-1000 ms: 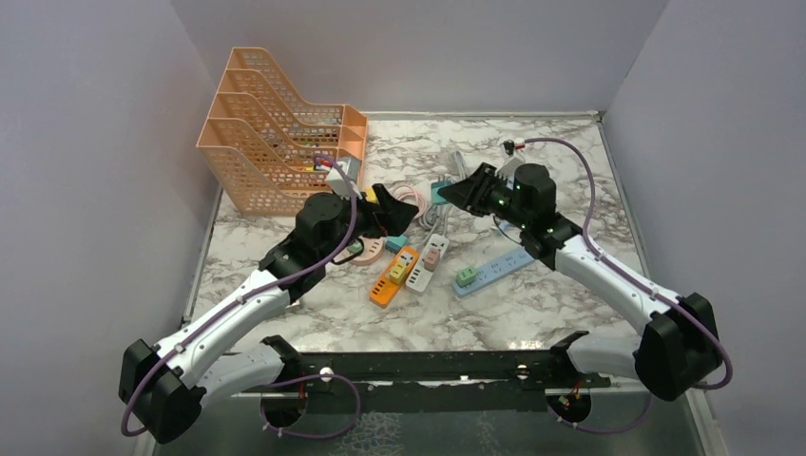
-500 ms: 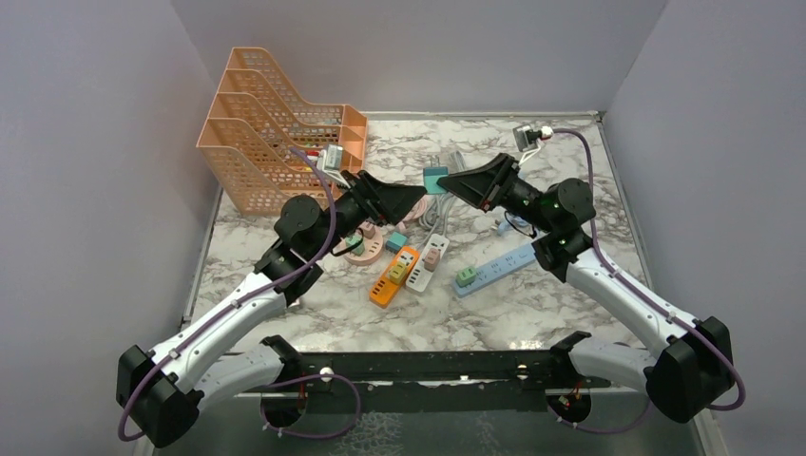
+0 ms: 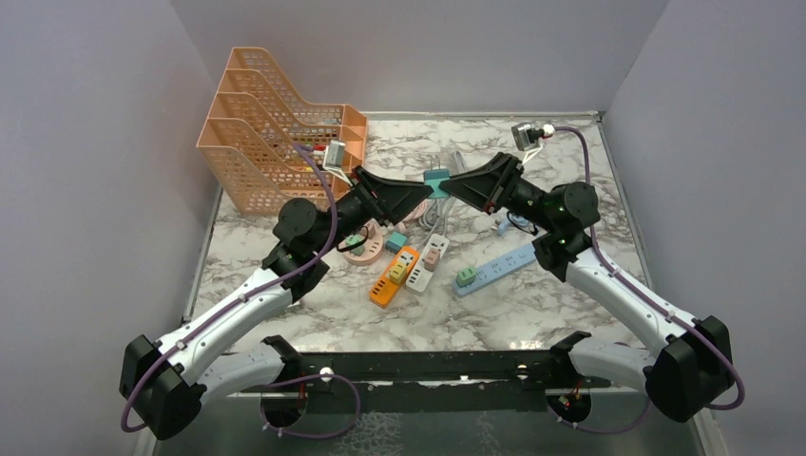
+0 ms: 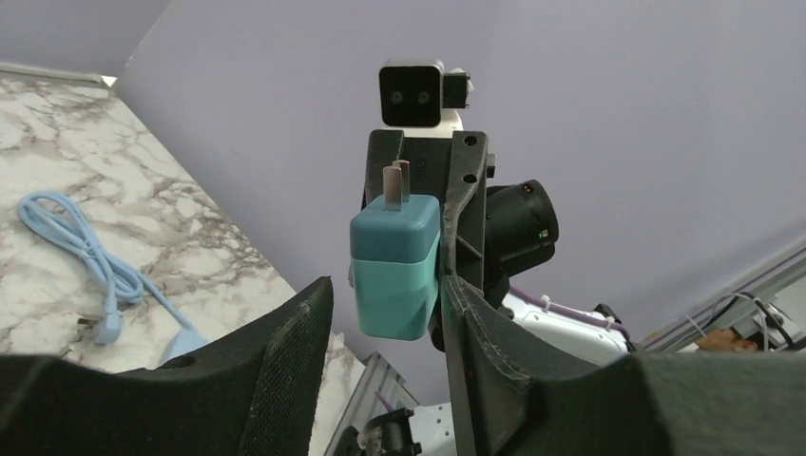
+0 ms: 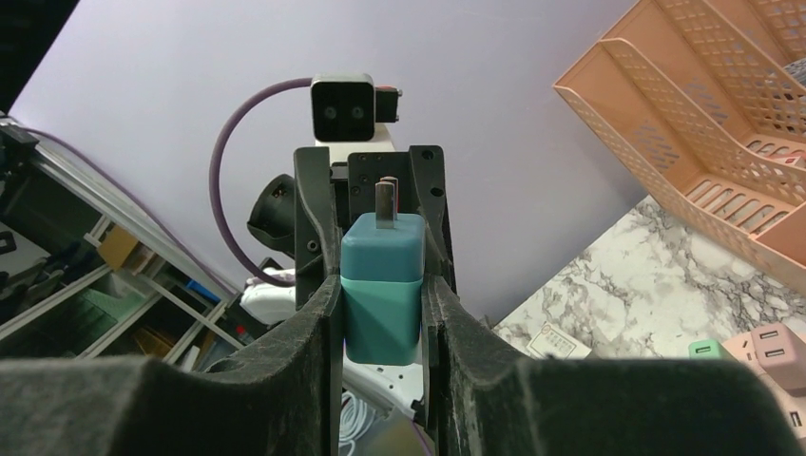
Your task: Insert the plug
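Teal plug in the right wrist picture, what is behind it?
Behind the teal plug is the left gripper, facing us, with its camera and a purple cable above. The plug covers the gripper's middle, so that part cannot be seen.

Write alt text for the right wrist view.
The right hand is shut on a teal plug, prongs pointing up in frame, with the left hand flanking it from behind. An orange file rack and marble table sit at right.
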Robot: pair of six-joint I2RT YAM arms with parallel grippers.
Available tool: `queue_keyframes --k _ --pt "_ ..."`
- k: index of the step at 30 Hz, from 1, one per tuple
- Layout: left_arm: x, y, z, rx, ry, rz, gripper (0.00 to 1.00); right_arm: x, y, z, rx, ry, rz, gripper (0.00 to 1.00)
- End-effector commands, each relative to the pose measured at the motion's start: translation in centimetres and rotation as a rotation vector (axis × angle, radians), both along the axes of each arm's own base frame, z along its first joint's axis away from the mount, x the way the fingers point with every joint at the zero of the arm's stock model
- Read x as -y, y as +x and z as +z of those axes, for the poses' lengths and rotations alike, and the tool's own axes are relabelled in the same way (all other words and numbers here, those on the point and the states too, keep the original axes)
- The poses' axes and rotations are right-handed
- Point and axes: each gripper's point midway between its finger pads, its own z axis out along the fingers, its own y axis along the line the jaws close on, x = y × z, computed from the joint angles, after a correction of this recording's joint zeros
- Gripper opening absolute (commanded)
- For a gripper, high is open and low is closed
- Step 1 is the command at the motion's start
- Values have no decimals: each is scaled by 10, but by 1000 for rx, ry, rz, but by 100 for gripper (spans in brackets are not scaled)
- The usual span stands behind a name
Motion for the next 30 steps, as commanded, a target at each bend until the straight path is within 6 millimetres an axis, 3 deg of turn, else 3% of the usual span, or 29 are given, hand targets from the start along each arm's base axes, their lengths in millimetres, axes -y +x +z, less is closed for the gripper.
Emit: queue_keyframes --k 1,6,9,12,17,23,30 --pt "9 -16 20 31 -49 -113 46 -1 -8 10 54 14 36 18" --pt "11 -17 16 28 -43 -124 45 0 -7 8 49 23 25 19" --pt "12 -19 16 36 -40 -139 38 -1 -6 5 48 13 18 19" --pt "12 -20 17 52 -34 -137 23 -2 -2 0 38 -7 9 21" --pt "9 -15 11 71 -8 -121 1 -7 3 -12 16 -87 15 38" --pt "5 -16 -4 131 94 -164 0 -8 0 -9 109 -213 5 58" --pt "9 -29 -41 219 370 -295 0 -11 -24 -23 277 -426 187 59"
